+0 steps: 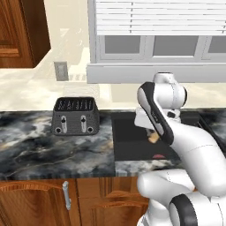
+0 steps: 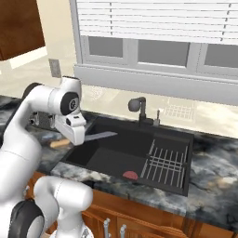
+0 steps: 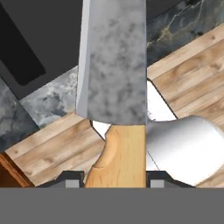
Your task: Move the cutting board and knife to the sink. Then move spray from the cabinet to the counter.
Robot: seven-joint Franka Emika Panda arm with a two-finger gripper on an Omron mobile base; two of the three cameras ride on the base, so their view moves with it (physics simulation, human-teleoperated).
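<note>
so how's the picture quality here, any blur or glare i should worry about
Left base view: soft and slightly blurred, with no harsh glare on the counter. Right base view: even light, and the sink basin is very dark. Hand view: the knife sits very close and looms large, its blade mottled, not shiny.

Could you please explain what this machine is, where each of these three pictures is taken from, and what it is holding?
It is a white robot arm in a simulated kitchen. Two pictures come from cameras behind it, left and right, looking over the marble counter. The third comes from a camera on its hand. On the counter stands a dark toaster; beside it is the black sink with a faucet and a dish rack. The gripper holds the knife by its wooden handle, one of its fingers on each side, with the blade reaching over the sink's edge.
</note>
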